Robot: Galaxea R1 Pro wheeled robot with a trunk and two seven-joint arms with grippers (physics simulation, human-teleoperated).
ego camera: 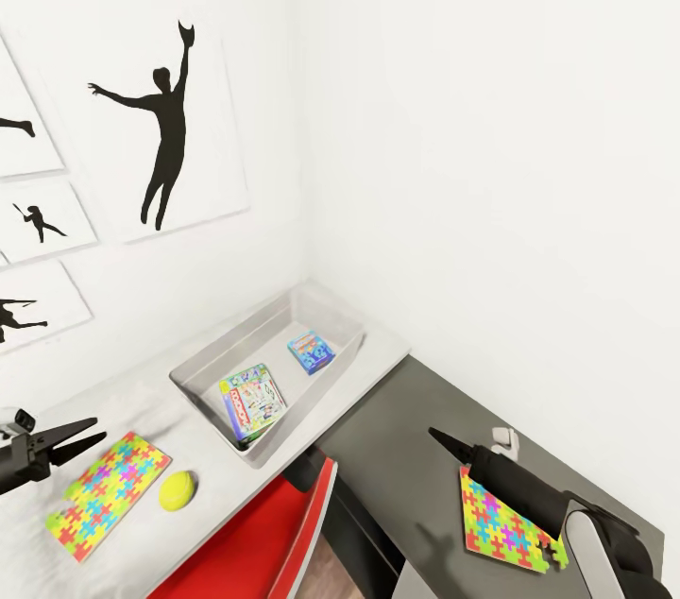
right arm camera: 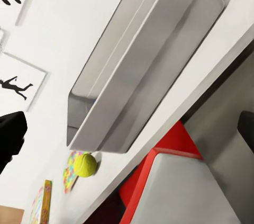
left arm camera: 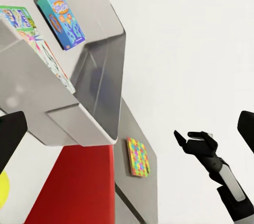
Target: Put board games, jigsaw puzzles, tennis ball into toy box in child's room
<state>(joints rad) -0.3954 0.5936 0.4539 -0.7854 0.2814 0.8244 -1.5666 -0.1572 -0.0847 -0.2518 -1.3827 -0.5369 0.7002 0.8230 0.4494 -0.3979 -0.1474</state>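
Where the pale grey desk top (ego camera: 123,396) meets the white wall with its black sports-silhouette pictures (ego camera: 162,122), the left gripper (ego camera: 74,439) hovers at the left edge with its two dark fingers spread apart and nothing between them. Just below it, a thin square jigsaw puzzle of bright interlocked pieces (ego camera: 109,492) lies flat on the desk, and a small yellow-green tennis ball (ego camera: 177,490) rests just beside the puzzle's right corner. Further right, the shallow light grey toy box (ego camera: 203,372) sits in the corner of the desk; a pale green colourful board game (ego camera: 252,402) leans against its near wall, and a blue board game with purple figures (ego camera: 311,352) lies flat further in. A red chair (ego camera: 260,542) stands below the desk edge. On the lower dark grey side section (ego camera: 397,419), a second multicoloured puzzle (ego camera: 502,523) lies flat, with the right gripper (ego camera: 460,451) above its far left corner, fingers parted and empty.
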